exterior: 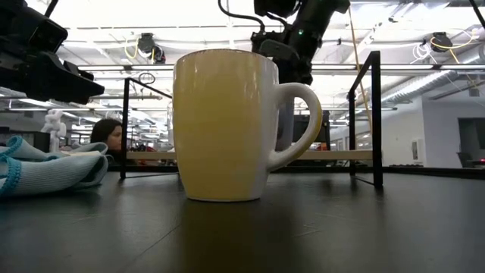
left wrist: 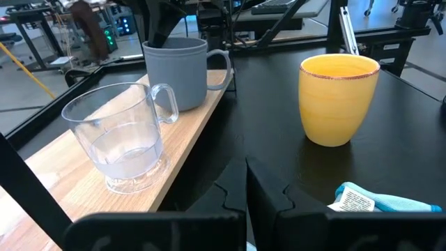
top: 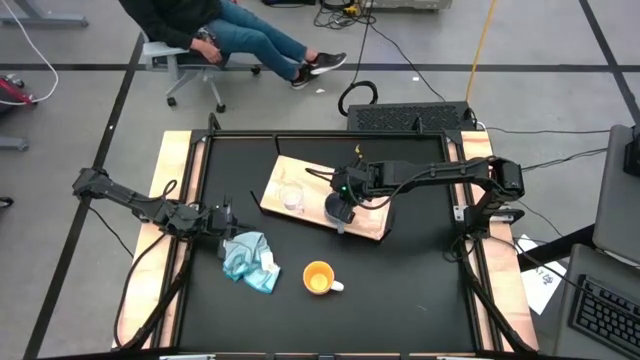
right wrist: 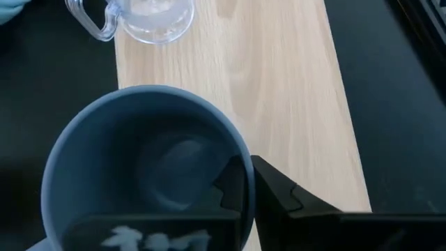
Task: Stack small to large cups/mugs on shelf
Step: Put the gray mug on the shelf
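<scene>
Low view: the orange mug fills the centre and hides most of the board and both other cups; only a thin strip of the board shows behind it. In the right wrist view the grey mug is cut off at the frame edge, handle out of sight. Grey mug stands at the board's near long edge, upright; glass cup is upright near the board's left end, apart from it. Orange mug sits on the black table near the front, with open table to its right; cloth lies just to its left. Right gripper reaches in from the right, one finger inside the grey mug's rim and one outside, clamped on the wall. Left gripper rests low beside the cloth, fingers together.
</scene>
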`<state>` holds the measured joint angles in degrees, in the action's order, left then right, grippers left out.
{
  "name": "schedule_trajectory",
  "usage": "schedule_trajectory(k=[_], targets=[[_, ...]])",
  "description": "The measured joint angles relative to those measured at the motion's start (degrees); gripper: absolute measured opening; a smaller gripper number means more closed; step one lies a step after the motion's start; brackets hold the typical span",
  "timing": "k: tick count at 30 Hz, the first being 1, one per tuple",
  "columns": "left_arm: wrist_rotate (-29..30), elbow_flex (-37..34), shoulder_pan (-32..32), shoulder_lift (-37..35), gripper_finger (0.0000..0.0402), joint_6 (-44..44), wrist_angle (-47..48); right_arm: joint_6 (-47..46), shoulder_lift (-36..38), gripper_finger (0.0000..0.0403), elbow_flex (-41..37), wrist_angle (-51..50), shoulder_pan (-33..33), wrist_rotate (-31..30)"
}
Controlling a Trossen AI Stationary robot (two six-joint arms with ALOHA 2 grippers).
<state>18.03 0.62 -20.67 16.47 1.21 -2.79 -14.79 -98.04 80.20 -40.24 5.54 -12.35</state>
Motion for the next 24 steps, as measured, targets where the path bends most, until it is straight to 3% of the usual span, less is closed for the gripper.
schedule_trajectory(k=[24], targets=[[0.0, 0.0, 0.0, 0.0, 0.0003, -0.2, 0.0, -2.5, -0.1, 0.0022, 0.0, -0.7, 0.0, 0.6]])
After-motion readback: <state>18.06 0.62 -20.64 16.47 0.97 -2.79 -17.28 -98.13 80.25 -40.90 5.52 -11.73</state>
